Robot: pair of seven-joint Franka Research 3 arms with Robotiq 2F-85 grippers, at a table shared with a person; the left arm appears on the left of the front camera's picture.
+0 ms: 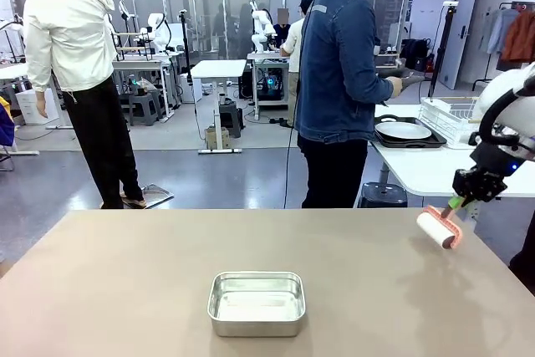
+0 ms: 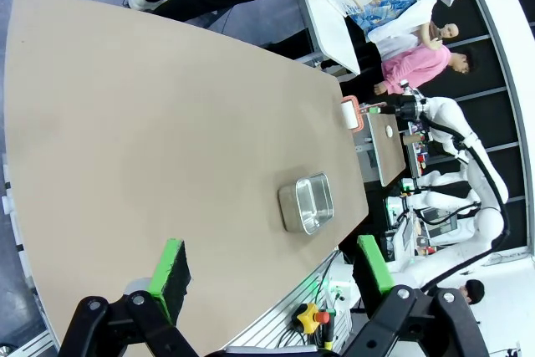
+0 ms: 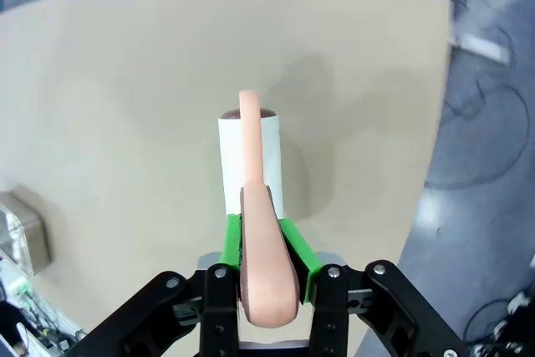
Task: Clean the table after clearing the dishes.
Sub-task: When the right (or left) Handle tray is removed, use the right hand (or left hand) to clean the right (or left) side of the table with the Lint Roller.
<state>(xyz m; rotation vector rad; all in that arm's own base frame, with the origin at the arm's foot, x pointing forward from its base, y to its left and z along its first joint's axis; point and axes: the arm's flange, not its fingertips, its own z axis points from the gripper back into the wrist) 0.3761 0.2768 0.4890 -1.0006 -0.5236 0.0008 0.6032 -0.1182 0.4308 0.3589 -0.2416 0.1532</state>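
Gripping the pink handle of a lint roller (image 1: pixel 440 227), the right gripper (image 1: pixel 459 201) hangs over the table's (image 1: pixel 125 290) far right corner, its green pads pressed against the handle on both sides. In the right wrist view the roller's white drum (image 3: pixel 251 160) sticks out straight beyond the fingertips, above the taupe surface; whether it touches the top cannot be told. A small steel tin (image 1: pixel 256 302) sits on the table well away from that gripper, toward the robot's side and near the middle. The left gripper (image 2: pixel 272 269) is spread wide with nothing between its green pads, held above the table's edge, the tin well away from its fingertips. Behind the right gripper, on a white side table, one plate (image 1: pixel 403 130) rests on a dark tray (image 1: pixel 430 141), beside a person in a denim jacket (image 1: pixel 338 64).
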